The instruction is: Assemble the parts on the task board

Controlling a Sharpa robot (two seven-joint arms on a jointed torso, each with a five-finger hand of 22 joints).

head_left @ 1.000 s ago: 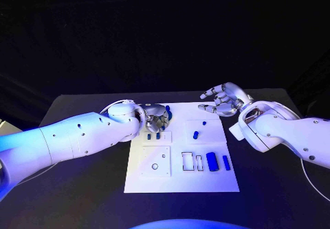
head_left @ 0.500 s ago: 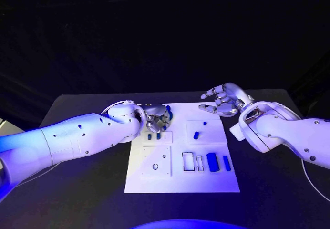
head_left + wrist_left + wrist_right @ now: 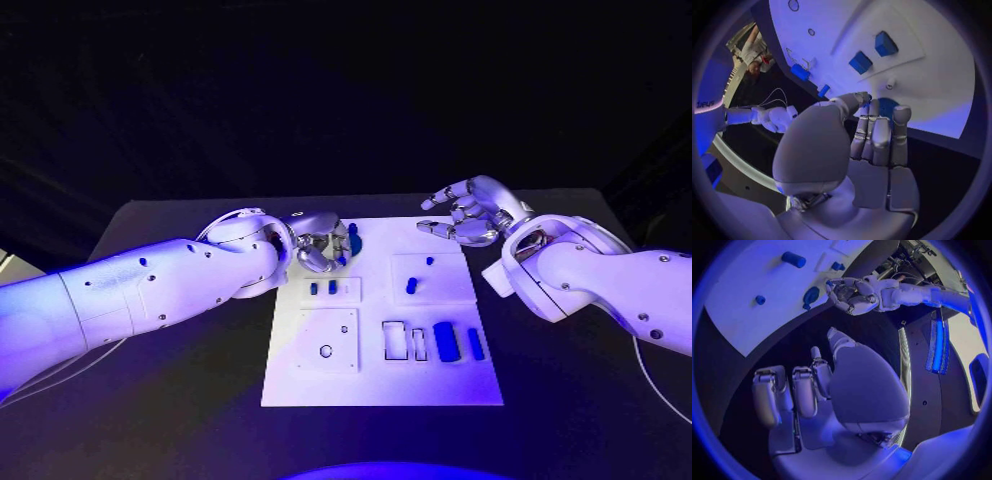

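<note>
Black worktop [image 3: 173,400] carries the white task board [image 3: 382,385]; at its eleven o'clock the left hand [image 3: 320,248], clenched beside a blue part [image 3: 352,236], has drawn slightly back; the right hand [image 3: 469,212] hovers released.

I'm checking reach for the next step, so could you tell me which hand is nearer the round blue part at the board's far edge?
Left. The left hand is right beside the round blue part; the right hand hovers off the board's far right corner.

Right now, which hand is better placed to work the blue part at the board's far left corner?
Left, probably. The left hand is over the task board with its fingertips at the blue part. The right hand hangs at the far right corner, fingers apart, holding nothing.
</note>
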